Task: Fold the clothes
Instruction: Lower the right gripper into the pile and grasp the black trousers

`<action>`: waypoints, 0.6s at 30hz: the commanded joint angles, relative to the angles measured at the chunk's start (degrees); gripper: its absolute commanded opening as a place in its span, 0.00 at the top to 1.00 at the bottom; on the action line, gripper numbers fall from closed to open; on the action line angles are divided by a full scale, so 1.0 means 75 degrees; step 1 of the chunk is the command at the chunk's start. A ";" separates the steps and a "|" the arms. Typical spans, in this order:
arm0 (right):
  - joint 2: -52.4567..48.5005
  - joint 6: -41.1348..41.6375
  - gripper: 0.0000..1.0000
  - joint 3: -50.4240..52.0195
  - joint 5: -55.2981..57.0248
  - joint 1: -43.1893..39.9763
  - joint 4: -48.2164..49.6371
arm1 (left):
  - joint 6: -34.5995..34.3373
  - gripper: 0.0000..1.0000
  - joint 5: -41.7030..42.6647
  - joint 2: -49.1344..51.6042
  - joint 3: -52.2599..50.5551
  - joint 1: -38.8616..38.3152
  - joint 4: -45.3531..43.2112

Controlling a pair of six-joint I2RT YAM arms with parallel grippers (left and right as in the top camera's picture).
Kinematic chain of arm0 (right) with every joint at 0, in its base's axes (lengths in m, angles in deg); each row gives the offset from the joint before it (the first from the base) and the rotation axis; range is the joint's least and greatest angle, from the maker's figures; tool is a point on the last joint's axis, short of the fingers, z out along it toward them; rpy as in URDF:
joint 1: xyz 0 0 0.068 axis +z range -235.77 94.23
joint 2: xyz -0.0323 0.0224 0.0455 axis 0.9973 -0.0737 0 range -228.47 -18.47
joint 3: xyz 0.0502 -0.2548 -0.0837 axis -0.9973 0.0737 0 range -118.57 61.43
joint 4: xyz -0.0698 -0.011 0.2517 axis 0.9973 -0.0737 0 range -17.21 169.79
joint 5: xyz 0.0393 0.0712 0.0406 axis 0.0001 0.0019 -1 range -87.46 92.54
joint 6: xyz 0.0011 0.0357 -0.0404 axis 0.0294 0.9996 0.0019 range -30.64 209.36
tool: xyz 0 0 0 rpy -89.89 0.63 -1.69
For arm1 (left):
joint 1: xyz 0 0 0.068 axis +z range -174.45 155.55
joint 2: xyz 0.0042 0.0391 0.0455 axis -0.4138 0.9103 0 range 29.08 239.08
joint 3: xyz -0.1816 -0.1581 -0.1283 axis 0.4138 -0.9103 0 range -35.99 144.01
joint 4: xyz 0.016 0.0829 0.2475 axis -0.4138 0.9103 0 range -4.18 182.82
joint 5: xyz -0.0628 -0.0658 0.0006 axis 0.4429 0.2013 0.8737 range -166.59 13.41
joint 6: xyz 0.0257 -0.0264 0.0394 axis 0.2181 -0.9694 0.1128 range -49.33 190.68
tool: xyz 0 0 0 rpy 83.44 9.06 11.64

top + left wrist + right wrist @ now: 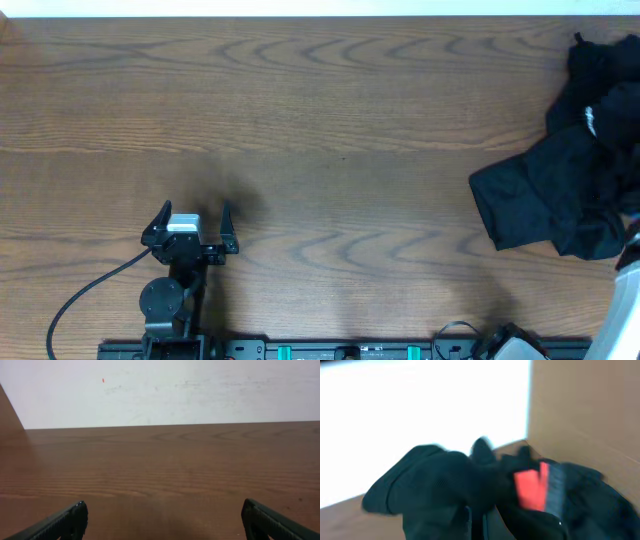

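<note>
Overhead: risk is the clothes [560, 190] going off the side, since the black heap sits at the worktop's [320, 100] right edge, partly out of frame. Left end effector [195, 213] is wide open over bare wood, well apart from the heap, so it can't help from there. Right arm [628, 290] shows beside the heap, tip hidden.

Left wrist: left end effector [165, 527] has its jaws spread with nothing between them. No fabric in view.

Right wrist: blurred. Right end effector [477, 527] is closed, apparently pinching bunched black fabric, with a red patch [532, 490] just beside it. The pinch may take 2 garments or slip.
</note>
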 commanded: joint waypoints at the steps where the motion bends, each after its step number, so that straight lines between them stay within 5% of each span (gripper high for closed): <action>1: 0.0286 0.0740 0.99 -0.0137 -0.1451 0.0009 0.0114 | 0.0076 0.02 0.0108 -0.0006 -0.0117 0.0038 0.0280; 10: 0.0309 0.1719 0.99 -0.0137 -0.2973 0.0994 0.0530 | 0.0076 0.02 0.0108 -0.0006 -0.0117 0.0038 0.0280; 18: 0.0309 0.1792 0.99 -0.0137 -0.2291 0.2017 0.1256 | 0.0076 0.02 0.0108 -0.0006 -0.0117 0.0038 0.0280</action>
